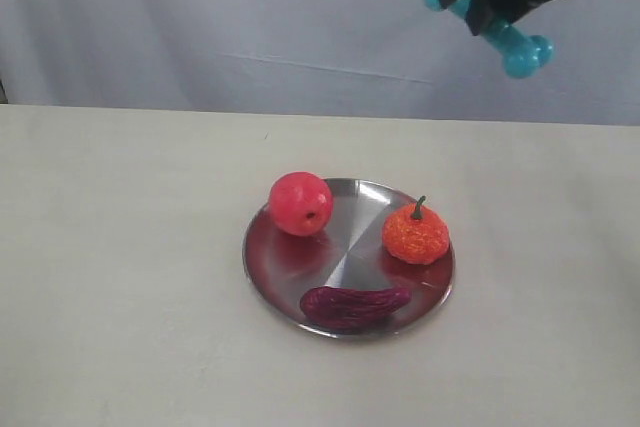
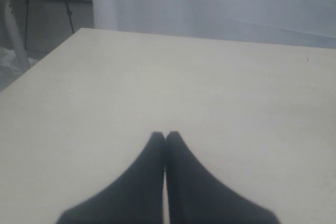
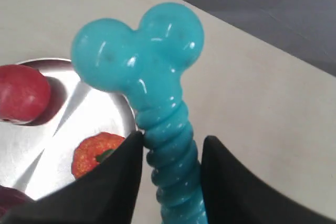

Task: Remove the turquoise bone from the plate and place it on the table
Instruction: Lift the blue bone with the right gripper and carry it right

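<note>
Seen from the room, the right pincer (image 1: 490,15) holds the bone (image 1: 522,50) in the air, well above the plate (image 1: 350,237) and off to its right. At the left wrist, the left pincer (image 2: 165,141) is pressed together over bare surface (image 2: 210,87). At the right wrist, the pincer pinches the bone's ribbed shaft, with the plate beneath.
</note>
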